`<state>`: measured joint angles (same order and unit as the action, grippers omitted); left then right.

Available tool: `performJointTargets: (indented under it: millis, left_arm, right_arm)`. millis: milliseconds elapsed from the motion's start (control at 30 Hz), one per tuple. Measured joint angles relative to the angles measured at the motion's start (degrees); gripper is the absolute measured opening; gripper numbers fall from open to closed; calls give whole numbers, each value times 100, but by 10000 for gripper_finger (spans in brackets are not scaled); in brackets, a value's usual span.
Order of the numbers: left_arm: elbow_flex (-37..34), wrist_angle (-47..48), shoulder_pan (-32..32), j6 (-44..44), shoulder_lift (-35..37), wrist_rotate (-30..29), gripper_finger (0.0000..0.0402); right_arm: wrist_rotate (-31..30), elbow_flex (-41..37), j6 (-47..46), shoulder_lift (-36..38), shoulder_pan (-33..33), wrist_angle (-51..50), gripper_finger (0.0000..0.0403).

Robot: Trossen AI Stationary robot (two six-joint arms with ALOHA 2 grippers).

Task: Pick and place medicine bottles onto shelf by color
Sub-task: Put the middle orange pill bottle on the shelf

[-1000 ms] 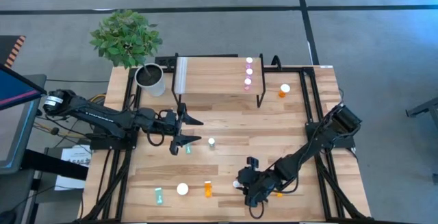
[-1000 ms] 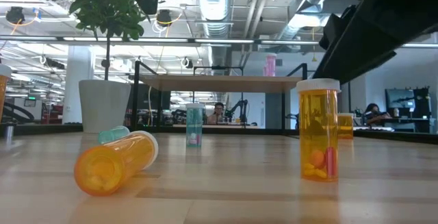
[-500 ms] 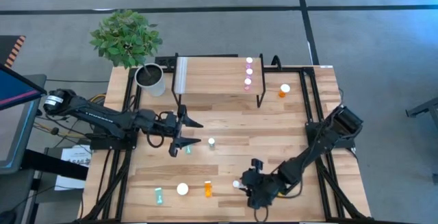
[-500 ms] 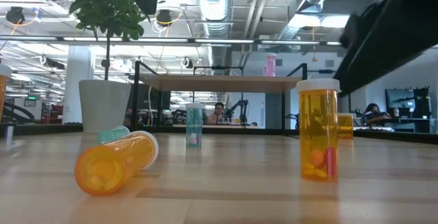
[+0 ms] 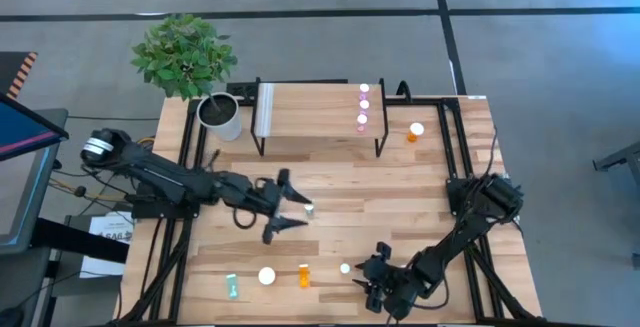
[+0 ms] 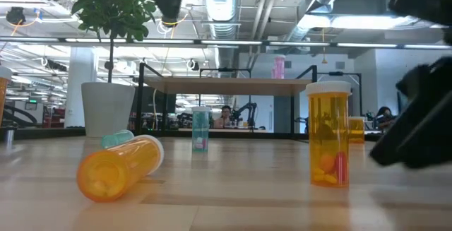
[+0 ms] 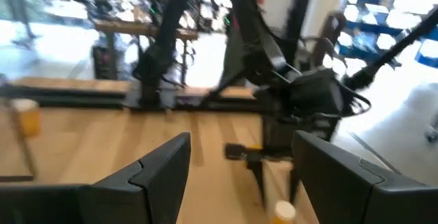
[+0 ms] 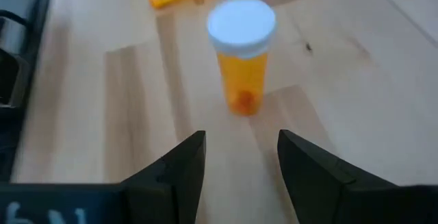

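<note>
Nearest edge of the tabletop (image 5: 420, 197): my right hand (image 5: 378, 289) has drawn back toward the front edge over the last second and now sits low behind an upright orange bottle (image 8: 241, 54), fingers spread and empty, the bottle just ahead of the gap but not touched. In the high view this bottle shows as a white cap (image 5: 345, 268). I judge that the retreat lines up a level approach to grasp it.

Along the same front strip lie a tipped wide orange bottle (image 6: 119, 168), another upright orange bottle (image 5: 304, 275) and a teal bottle on its side (image 5: 232, 286).

Mid-tabletop: my left hand (image 5: 292, 212) has reached forward and to the right from its earlier post, arm stretched high over the wood, fingers spread and holding nothing. An upright teal bottle (image 5: 309, 208) stands well below its fingertips, so it looks like my next target.

Far side: the shelf (image 5: 315, 110) already carries 3 pink bottles (image 5: 363, 105) in a row at its right end. 1 orange bottle (image 5: 415, 131) stands on the tabletop just right of the shelf. The orange and teal groups are not yet on the shelf.
</note>
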<state>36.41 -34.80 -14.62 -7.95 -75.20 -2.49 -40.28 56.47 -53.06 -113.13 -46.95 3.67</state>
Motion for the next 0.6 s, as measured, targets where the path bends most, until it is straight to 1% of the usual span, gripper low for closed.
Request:
performJointTargets:
  millis: [100, 233, 300, 433, 600]
  left_arm:
    - [284, 3, -49, 16, -413, 212, 245]
    - [557, 157, -54, 12, -810, 215, 245]
    - [635, 166, -64, -9, -957, 241, 245]
    - [705, 189, -82, -102, -1128, 379, 245]
    - [709, 242, -161, -150, -1128, 374, 245]
  right_arm:
    - [-100, 9, 103, -290, 62, 400, 205]
    - [-508, 15, 143, -575, 72, 771, 205]
    - [-620, 17, 213, -679, 74, 926, 205]
    - [-849, 19, 408, -778, 97, 1168, 205]
    - [-806, 15, 689, -792, 226, 1339, 205]
